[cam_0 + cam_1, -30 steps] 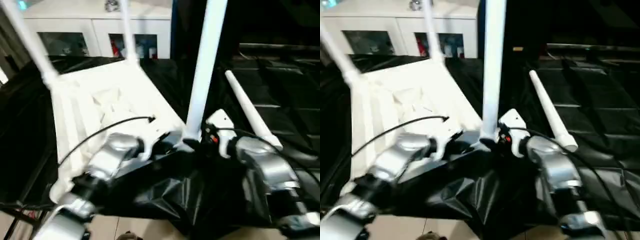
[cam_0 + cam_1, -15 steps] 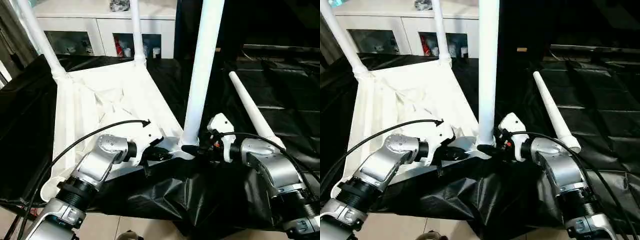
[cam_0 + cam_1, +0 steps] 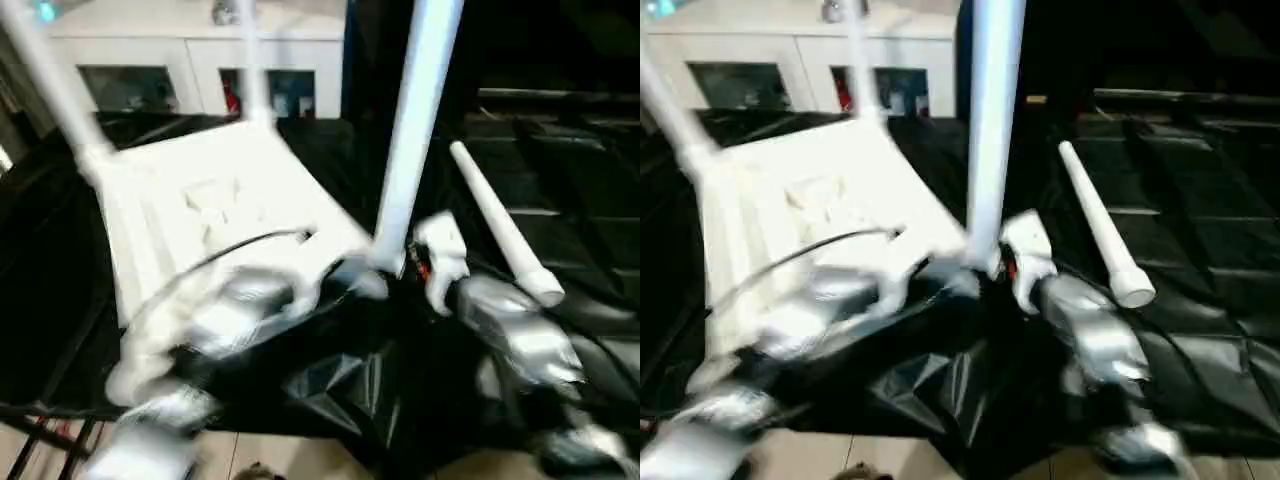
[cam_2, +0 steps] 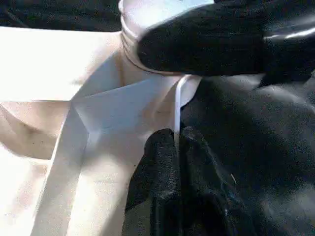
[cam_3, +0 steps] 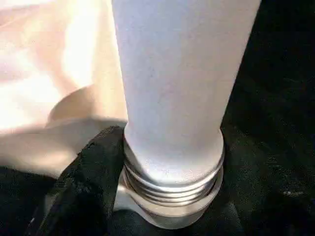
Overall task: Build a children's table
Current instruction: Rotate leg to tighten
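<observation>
A white children's tabletop [image 3: 215,215] lies upside down on the black-draped bench [image 3: 590,190], ribbed underside up, reaching the bench's near edge. Three white legs stand in its corner sockets: two at the far corners [image 3: 60,90] [image 3: 250,70] and one at the near right corner [image 3: 410,140], its threads not fully seated. A fourth leg [image 3: 495,225] lies loose on the bench to the right, so roughly one leg remains. The left end effector [image 4: 177,167], fingers pressed together, pinches the tabletop's thin rim beside that near socket. The right end effector [image 5: 123,206] sits at the leg's threaded base; whether it grips is unclear.
</observation>
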Motion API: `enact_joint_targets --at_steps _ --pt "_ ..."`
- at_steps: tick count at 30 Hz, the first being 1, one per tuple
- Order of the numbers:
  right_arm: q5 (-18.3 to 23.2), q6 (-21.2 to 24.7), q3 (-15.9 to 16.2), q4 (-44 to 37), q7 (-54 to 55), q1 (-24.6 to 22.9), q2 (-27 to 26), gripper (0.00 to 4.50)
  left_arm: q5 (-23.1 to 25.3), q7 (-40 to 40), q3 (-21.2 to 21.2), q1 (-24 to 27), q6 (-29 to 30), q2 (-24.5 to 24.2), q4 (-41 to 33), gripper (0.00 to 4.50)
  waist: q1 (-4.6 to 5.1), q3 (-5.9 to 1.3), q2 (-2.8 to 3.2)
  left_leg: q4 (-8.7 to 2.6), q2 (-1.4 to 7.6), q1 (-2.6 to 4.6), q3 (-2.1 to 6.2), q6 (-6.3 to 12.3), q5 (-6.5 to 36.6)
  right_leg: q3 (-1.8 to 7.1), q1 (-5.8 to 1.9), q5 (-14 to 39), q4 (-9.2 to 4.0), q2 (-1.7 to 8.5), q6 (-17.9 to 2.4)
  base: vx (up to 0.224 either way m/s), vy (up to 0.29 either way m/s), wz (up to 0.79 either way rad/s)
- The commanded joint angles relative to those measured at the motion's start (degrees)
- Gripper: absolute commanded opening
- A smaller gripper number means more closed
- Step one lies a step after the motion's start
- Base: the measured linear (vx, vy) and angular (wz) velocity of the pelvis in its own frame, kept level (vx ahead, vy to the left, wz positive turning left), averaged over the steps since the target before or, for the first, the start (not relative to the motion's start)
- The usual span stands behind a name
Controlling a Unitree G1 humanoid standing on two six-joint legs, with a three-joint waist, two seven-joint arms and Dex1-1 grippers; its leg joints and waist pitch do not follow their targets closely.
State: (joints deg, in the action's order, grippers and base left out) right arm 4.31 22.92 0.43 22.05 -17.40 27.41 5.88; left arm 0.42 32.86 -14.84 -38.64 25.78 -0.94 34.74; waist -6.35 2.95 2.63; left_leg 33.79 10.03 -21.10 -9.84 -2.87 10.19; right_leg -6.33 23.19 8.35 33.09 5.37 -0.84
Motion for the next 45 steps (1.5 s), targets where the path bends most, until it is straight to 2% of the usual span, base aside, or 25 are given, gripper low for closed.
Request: enact_joint_targets --at_steps 1,5,6,8,9,10,17,22,26,27,28,30,31,39,45 --pt "0.31 1.46 1.28 3.13 2.80 0.29 -2.36 2.72 -0.92 -1.73 1.08 -1.96 -2.49 2.19 -0.33 0.00 -0.19 -4.28 -0.93 -3.92 2.23 0.17 1.08 1.38 11.73 2.80 -3.16 20.27 -4.49 3.97 -7.10 0.000 0.000 0.00" --pt "0.81 0.12 2.11 2.71 0.82 0.87 -4.37 2.72 -0.42 0.49 -0.14 -2.15 -4.10 2.87 -0.19 0.00 -0.25 -4.32 -0.75 -3.92 2.44 0.05 1.00 2.90 10.20 2.82 -3.36 16.82 -4.13 3.91 -8.06 0.000 0.000 0.00" --pt "0.99 0.01 1.92 2.46 0.50 0.92 -4.47 3.28 -0.44 1.23 -0.36 -2.00 -4.40 2.68 -0.34 0.00 -0.19 -4.25 -0.72 -4.02 2.54 0.11 1.04 2.95 10.80 2.78 -3.36 17.25 -4.18 3.89 -8.17 0.000 0.000 0.00" --pt "0.33 -0.82 2.22 2.04 -0.12 1.03 -3.88 3.42 -0.59 3.24 -1.01 -1.51 -5.39 1.88 -0.77 0.00 -0.10 -4.16 -0.71 -4.08 2.53 0.23 1.00 2.75 11.84 2.81 -3.30 18.29 -4.31 3.92 -8.16 0.000 0.000 0.00" --pt "-0.30 -1.56 2.79 1.90 -0.74 0.99 -3.09 3.44 -0.75 4.25 -1.31 -1.15 -5.62 1.35 -1.19 0.00 -0.03 -4.11 -1.05 -4.16 2.53 0.23 1.00 2.70 12.60 2.77 -3.35 19.49 -4.46 3.96 -7.81 0.000 0.000 0.00" --pt "-0.71 -2.06 3.22 1.82 -1.17 0.95 -2.55 3.54 -0.86 4.86 -1.50 -0.93 -5.76 1.02 -1.44 0.00 -0.13 -4.08 -0.82 -4.22 2.62 0.30 1.08 2.50 12.74 2.82 -3.25 20.19 -4.47 4.07 -7.64 0.000 0.000 0.00" --pt "-0.01 -3.55 5.21 -0.86 -11.15 -0.32 4.75 3.54 -1.36 11.66 -3.27 2.37 -6.32 -3.42 -6.31 0.00 -0.48 -4.14 -0.86 -4.08 2.88 0.30 0.98 2.93 12.20 3.02 -3.42 17.42 -4.00 4.10 -8.82 0.000 0.000 0.00" --pt "1.64 -4.12 6.86 -4.89 -25.24 -2.74 13.83 3.54 -2.81 19.65 -4.54 6.29 -6.80 -8.94 -12.38 0.00 -0.99 -3.92 -0.86 -4.12 3.12 0.34 0.95 3.42 13.61 3.14 -3.29 19.52 -4.13 4.12 -8.54 0.000 0.000 0.00" --pt "2.99 -4.89 7.75 -7.10 -31.01 -3.80 17.16 3.54 -3.99 23.54 -4.83 8.09 -6.49 -11.50 -16.10 0.00 -1.31 -3.92 -0.96 -4.15 3.21 0.48 0.97 3.18 14.05 3.12 -3.16 20.83 -4.18 4.11 -8.45 0.000 0.000 0.00" --pt "3.05 -4.89 7.77 -7.16 -31.17 -3.82 17.22 3.54 -4.03 23.66 -4.84 8.15 -6.48 -11.58 -16.24 0.00 -1.45 -3.91 -0.91 -4.15 3.24 0.44 0.99 3.16 13.91 3.15 -3.14 20.78 -4.09 4.13 -8.54 0.000 0.000 0.00" --pt "3.33 -5.01 7.87 -7.35 -31.96 -3.87 17.51 3.54 -4.27 24.33 -4.91 8.54 -6.40 -12.01 -17.05 0.00 -1.52 -3.96 -1.14 -4.12 3.24 0.51 0.95 3.18 13.58 3.16 -3.04 20.60 -4.13 4.08 -8.64 0.000 0.000 0.00" --pt "3.61 -5.00 7.89 -7.48 -32.37 -3.85 17.54 3.54 -4.46 24.71 -4.96 8.79 -6.27 -12.23 -17.60 0.00 -1.69 -3.97 -0.97 -4.08 3.22 0.51 0.94 3.06 13.26 3.16 -2.97 20.35 -4.03 4.10 -8.89 0.000 0.000 0.00" --pt "4.31 -4.81 7.93 -7.91 -33.49 -3.89 17.57 3.54 -4.79 25.14 -5.12 9.22 -5.92 -12.63 -18.62 0.00 -1.71 -4.02 -1.18 -4.10 3.26 0.43 0.99 3.08 13.11 3.17 -3.13 19.92 -3.89 4.16 -9.01 0.000 0.000 0.00" --pt "4.87 -3.96 8.63 -8.09 -35.05 -4.13 17.47 2.84 -4.67 25.80 -5.30 9.97 -5.32 -13.00 -19.87 0.00 -1.75 -3.95 -1.12 -4.07 3.11 0.47 0.94 3.03 12.98 3.10 -2.99 21.61 -4.13 4.07 -8.31 0.000 0.000 0.00" --pt "4.76 -3.37 8.40 -8.19 -33.85 -4.83 16.77 2.73 -4.09 24.04 -5.21 9.49 -4.95 -12.51 -18.90 0.00 -1.84 -3.98 -1.13 -4.04 3.08 0.37 0.94 3.06 12.36 3.12 -3.01 21.12 -4.12 4.06 -8.07 0.000 0.000 0.00"
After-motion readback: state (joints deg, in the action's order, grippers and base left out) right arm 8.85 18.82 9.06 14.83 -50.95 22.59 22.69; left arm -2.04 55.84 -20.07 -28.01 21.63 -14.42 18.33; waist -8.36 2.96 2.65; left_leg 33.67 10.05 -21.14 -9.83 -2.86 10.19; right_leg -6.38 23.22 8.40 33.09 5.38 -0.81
